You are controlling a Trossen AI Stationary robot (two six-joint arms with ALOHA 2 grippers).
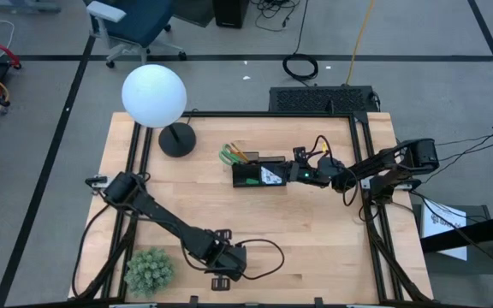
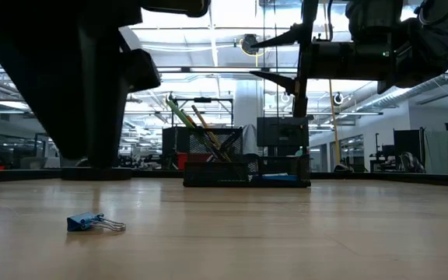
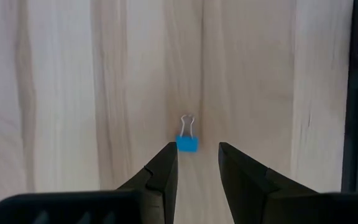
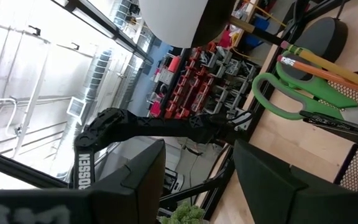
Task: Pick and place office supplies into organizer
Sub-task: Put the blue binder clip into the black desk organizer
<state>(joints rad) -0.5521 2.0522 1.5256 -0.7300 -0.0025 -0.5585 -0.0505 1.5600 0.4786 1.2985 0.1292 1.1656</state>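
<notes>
scissors [image 1: 228,155] and pencils [image 1: 238,152] in organizer [image 1: 259,174], binder clip [image 2: 94,223] apart

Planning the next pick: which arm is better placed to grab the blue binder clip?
Left. The left end effector hangs open over the blue binder clip, fingers either side of it. The right end effector is away at the organizer.

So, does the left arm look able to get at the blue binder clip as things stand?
Probably yes. The left gripper is open, the blue binder clip lies just ahead of its fingers on bare table, with nothing between.
</notes>
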